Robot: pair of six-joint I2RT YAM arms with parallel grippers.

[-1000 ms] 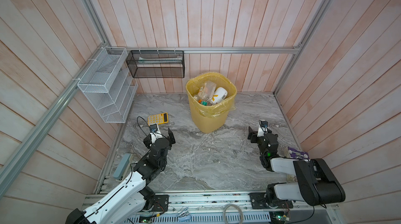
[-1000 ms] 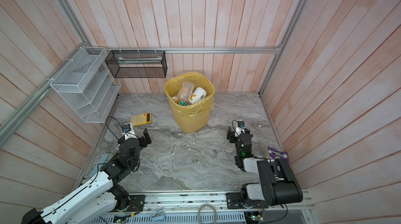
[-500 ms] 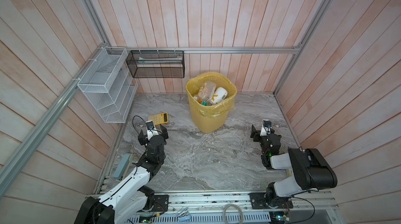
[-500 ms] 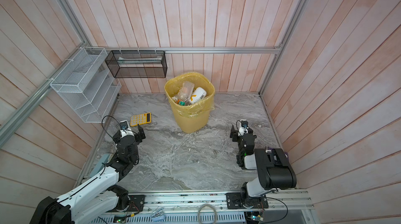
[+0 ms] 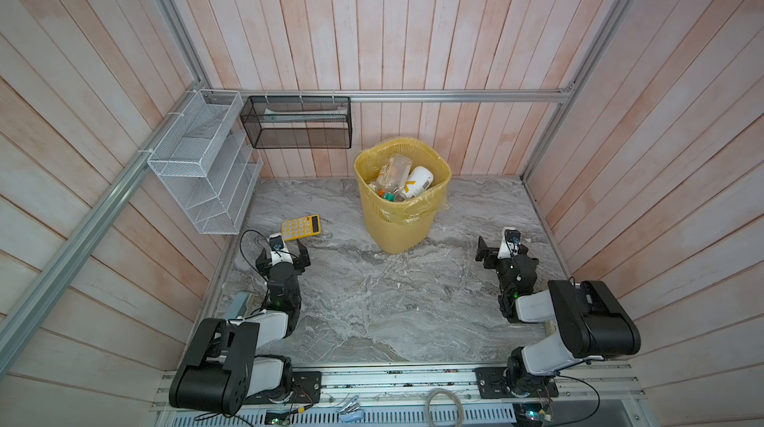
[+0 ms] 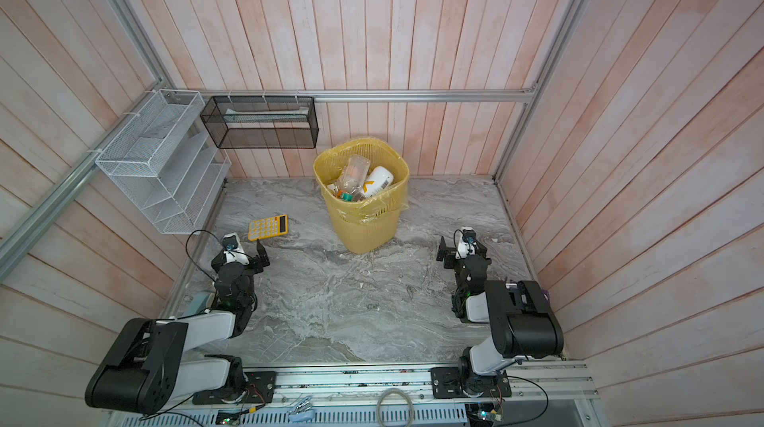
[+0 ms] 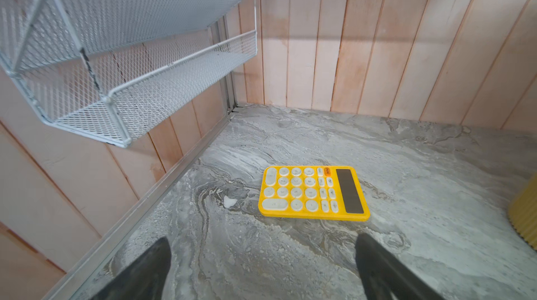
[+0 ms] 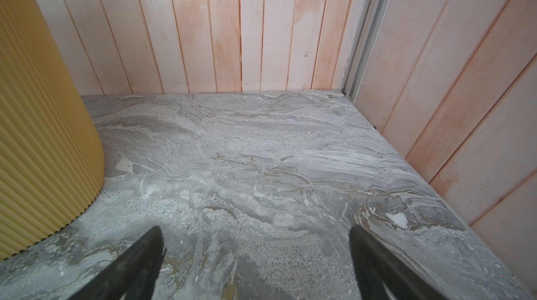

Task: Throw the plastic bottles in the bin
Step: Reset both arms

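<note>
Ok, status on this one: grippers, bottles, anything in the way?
Left gripper open, empty. Right gripper open, empty. Bottles in the bin, none seen on the table. Calculator lies near left gripper.

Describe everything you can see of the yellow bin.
The bin is a tall yellow plastic wastebasket with a rounded-square rim, lattice upper walls and ribbed lower walls. A translucent yellow bag lines it and folds out over the rim. It stands upright on the marble table near the back wall. Bottles are piled inside almost to the rim, with a white bottle lying on top. Only the table, the bag and the contents touch it.
</note>
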